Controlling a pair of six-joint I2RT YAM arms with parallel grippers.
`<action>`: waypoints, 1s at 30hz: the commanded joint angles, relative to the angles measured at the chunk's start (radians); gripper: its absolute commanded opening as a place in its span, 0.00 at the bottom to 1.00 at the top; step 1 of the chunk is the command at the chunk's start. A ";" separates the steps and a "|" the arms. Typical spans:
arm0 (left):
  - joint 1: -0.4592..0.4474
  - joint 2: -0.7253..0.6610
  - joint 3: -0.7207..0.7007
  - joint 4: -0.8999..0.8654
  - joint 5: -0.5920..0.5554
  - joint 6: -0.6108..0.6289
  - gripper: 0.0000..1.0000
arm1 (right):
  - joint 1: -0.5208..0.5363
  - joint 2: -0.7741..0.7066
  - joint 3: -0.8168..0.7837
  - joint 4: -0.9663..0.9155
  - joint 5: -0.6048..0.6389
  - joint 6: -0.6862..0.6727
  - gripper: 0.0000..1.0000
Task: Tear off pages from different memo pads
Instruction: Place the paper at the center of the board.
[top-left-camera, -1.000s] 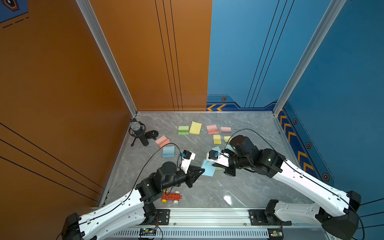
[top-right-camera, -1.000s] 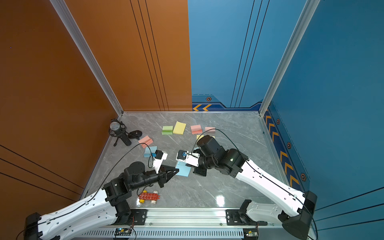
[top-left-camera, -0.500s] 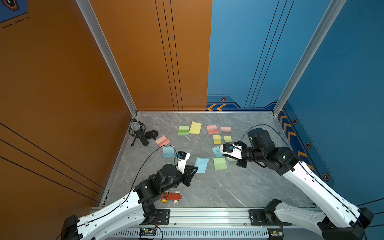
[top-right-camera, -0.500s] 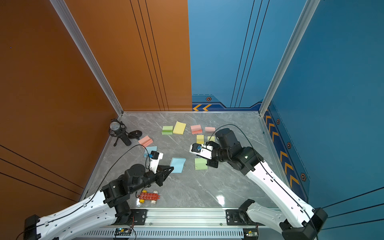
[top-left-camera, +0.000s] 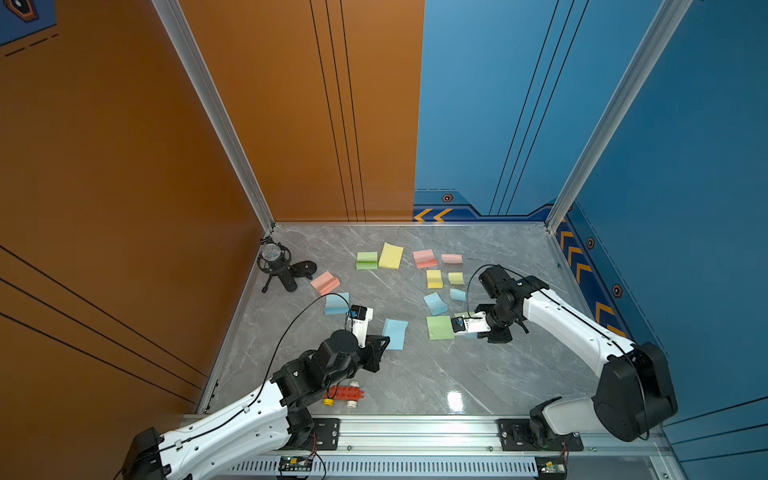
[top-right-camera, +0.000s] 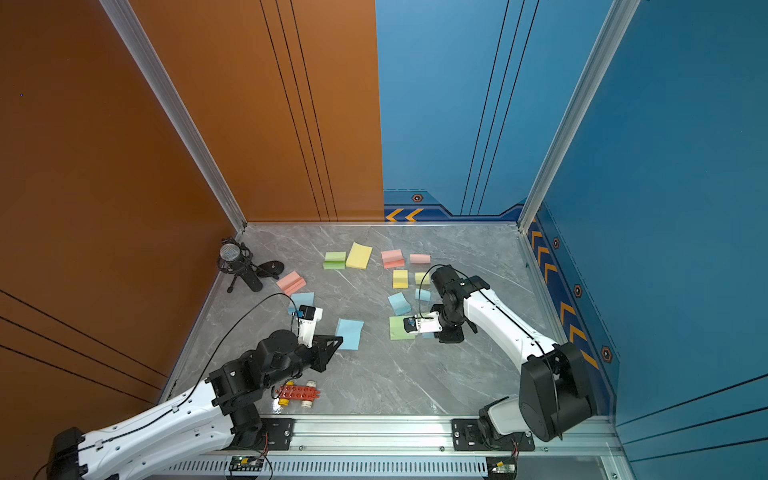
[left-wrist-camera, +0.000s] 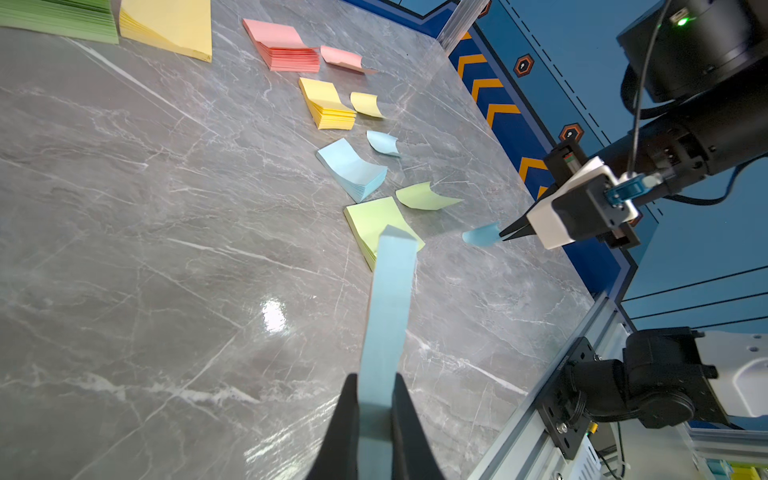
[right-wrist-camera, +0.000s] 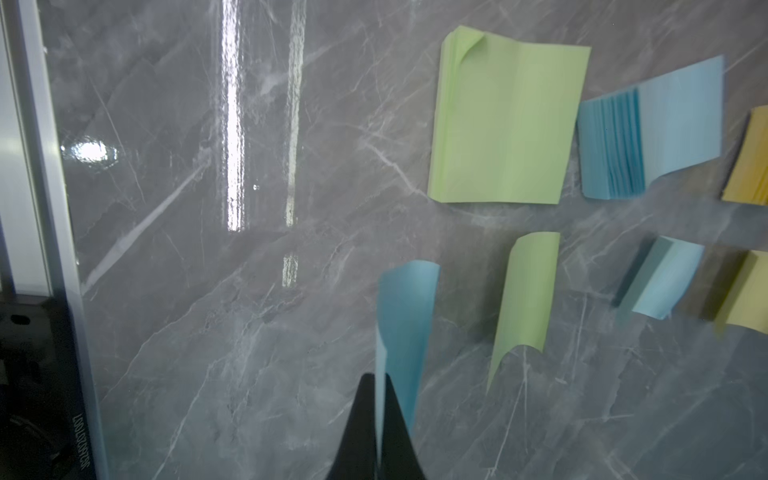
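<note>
The blue page (right-wrist-camera: 405, 316), likely light and floppy, is pinched at its edge by the right gripper (right-wrist-camera: 376, 378); the blue pad (left-wrist-camera: 388, 299) is pinched by the left gripper (left-wrist-camera: 374, 378).

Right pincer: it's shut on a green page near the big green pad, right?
No. The page in the right pincer is blue, not green, as the right wrist view shows. It is shut on it, near the big green pad.
</note>
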 joint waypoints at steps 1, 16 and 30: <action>-0.009 -0.017 0.001 0.010 0.031 -0.036 0.00 | -0.005 0.042 0.000 -0.045 0.028 -0.062 0.00; -0.049 0.006 0.035 0.013 0.039 -0.108 0.00 | -0.018 0.188 -0.067 0.116 -0.012 -0.079 0.00; -0.193 0.199 0.100 0.026 -0.083 -0.212 0.00 | 0.060 0.095 -0.117 -0.028 -0.001 -0.032 0.44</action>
